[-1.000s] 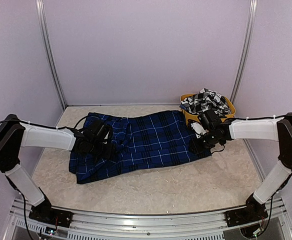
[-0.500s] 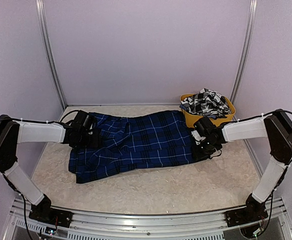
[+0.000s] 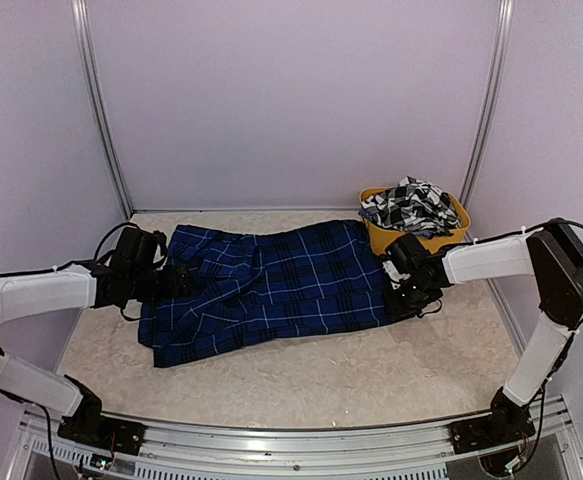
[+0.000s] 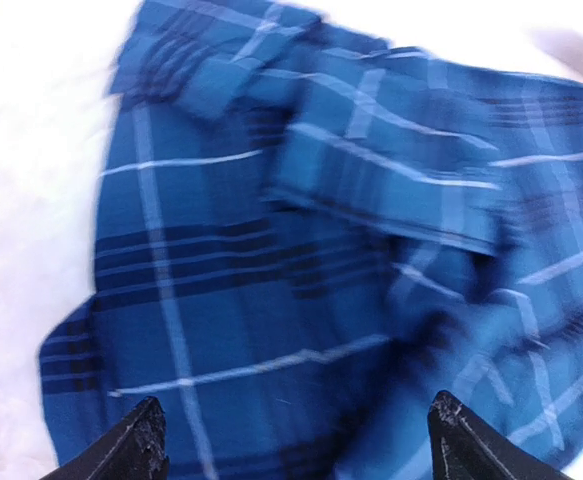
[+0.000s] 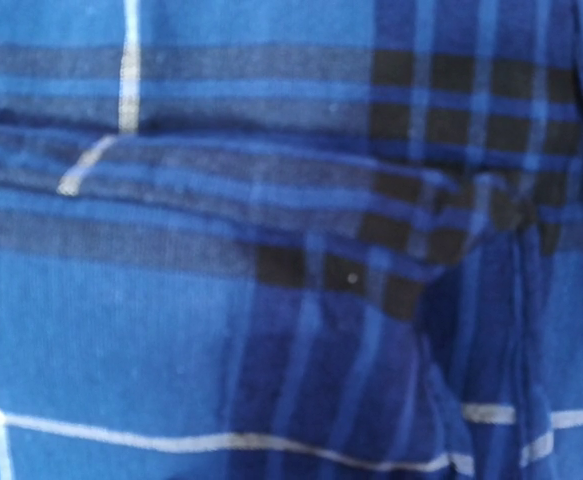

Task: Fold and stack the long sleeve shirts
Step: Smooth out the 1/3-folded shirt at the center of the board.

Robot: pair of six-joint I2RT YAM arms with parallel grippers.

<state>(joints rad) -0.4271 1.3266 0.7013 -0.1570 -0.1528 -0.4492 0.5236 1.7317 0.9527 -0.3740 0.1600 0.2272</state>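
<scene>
1. Left gripper (image 3: 171,278) is at the left end of the blue plaid shirt (image 3: 271,285), low over the cloth. From the top view I cannot tell whether it touches the cloth.
2. Left wrist view: the two black fingertips (image 4: 136,445) are cut off at the bottom edge. The jaws are spread wide with nothing between them. The shirt below is motion-blurred, with a folded flap across the upper middle. It is too smeared to tell sleeve from collar.
3. The blue plaid shirt lies spread lengthwise across the off-white table (image 3: 301,385), rumpled at the left end.
4. Right gripper (image 3: 403,298) is down on the shirt's right edge. Its fingers are hidden under its own dark body.
5. Right wrist view: blue plaid cloth with a raised fold fills the frame and no fingers show, so I cannot tell how the jaws stand.
6. Yellow tub (image 3: 376,238) sits at the far right, just behind the right gripper. The black-and-white checked shirt (image 3: 411,205) is bunched in it and spills over the rim.
</scene>
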